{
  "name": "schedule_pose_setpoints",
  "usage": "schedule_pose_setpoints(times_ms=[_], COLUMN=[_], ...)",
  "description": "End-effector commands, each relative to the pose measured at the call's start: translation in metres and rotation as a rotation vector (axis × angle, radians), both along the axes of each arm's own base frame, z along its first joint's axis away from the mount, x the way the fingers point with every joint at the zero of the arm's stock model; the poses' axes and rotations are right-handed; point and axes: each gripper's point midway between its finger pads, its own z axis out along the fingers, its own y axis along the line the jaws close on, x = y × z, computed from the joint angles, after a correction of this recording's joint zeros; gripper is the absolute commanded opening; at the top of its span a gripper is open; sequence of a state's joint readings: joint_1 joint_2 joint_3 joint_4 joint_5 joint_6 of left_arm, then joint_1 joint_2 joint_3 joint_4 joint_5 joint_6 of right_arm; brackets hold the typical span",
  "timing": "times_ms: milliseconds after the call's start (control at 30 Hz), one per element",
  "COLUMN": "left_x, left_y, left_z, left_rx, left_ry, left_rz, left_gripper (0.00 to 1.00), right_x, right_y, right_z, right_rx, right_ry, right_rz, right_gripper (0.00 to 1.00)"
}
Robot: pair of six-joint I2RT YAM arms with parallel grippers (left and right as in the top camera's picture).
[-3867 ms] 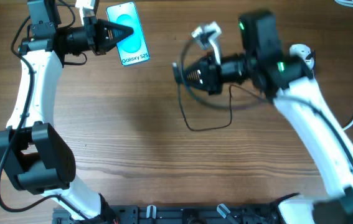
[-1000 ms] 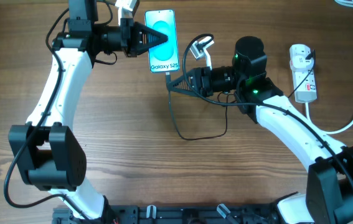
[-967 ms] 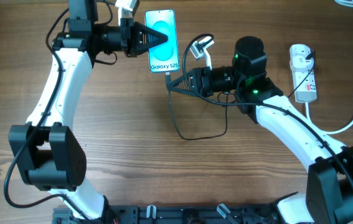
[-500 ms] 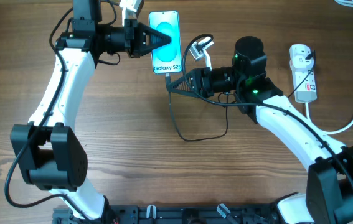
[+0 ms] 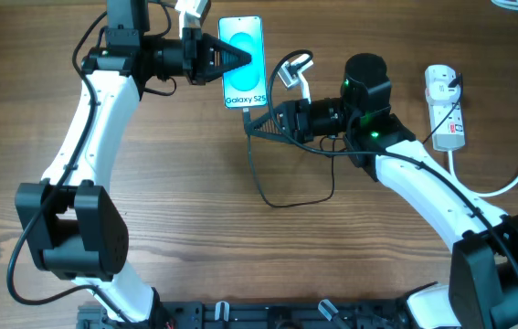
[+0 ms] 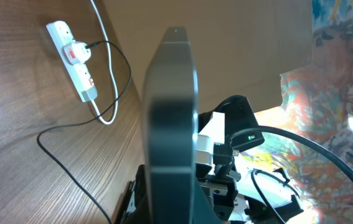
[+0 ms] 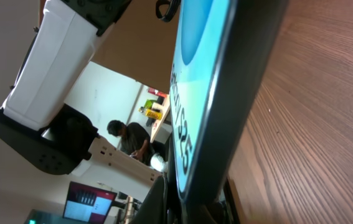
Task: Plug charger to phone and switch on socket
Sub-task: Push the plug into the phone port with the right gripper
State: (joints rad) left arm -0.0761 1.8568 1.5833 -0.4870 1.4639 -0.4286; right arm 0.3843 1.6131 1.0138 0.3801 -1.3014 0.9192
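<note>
The small flat phone with a blue-green screen is at the far side of the brown wooden table, a bit left of the middle. The left gripper comes in from the left, and its black fingers are pressed together on the phone's left side, so it is pinching the phone. The wrist view on that arm looks right along the phone's thin edge. The phone's long way runs from far to near. At the near end of the screen you can read "Galaxy S25" in dark letters. The right gripper sits just beside that near end, a little to its right. Its fingers are pressed together too, and I think they are pinching the plug of the thin black charger cable, which loops away over the table. The plug looks like it touches the phone's near short edge, but I cannot tell if it is pushed in. I think the plug has to go straight toward the far side, along the phone's long way. The long white power strip with a red bit lies well apart at the right, beside its thick white cord. The right arm is nearer to it.
</note>
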Motion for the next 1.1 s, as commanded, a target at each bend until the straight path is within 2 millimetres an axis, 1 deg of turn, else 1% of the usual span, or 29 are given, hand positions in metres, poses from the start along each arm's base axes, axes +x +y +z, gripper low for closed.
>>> schedule_pose_setpoints(times_ms=[0,200,433,767,1067], left_x=[-0.008,-0.008,-0.008,-0.009,-0.018], left_y=[-0.002,-0.002,-0.002,-0.003,-0.019], left_z=[0.017,0.017,0.017,0.017,0.016], left_rx=[-0.025,-0.024,-0.024,-0.024,-0.024], left_ry=[-0.031,-0.032,-0.031,-0.031,-0.003], left_rz=[-0.029,-0.028,-0.028,-0.030,-0.071], left_gripper=[0.04,0.04,0.04,0.04,0.04], right_x=[0.003,0.006,0.014,0.022,0.031], right_y=[-0.001,-0.003,-0.012,-0.011,-0.012], right_z=[-0.009,-0.010,-0.010,-0.012,-0.014], right_rx=[-0.010,-0.010,-0.010,-0.021,-0.034], right_ry=[0.018,0.004,0.004,0.004,0.002], right_rz=[-0.007,-0.016,-0.046,-0.090,-0.146], right_gripper=[0.04,0.04,0.04,0.04,0.04])
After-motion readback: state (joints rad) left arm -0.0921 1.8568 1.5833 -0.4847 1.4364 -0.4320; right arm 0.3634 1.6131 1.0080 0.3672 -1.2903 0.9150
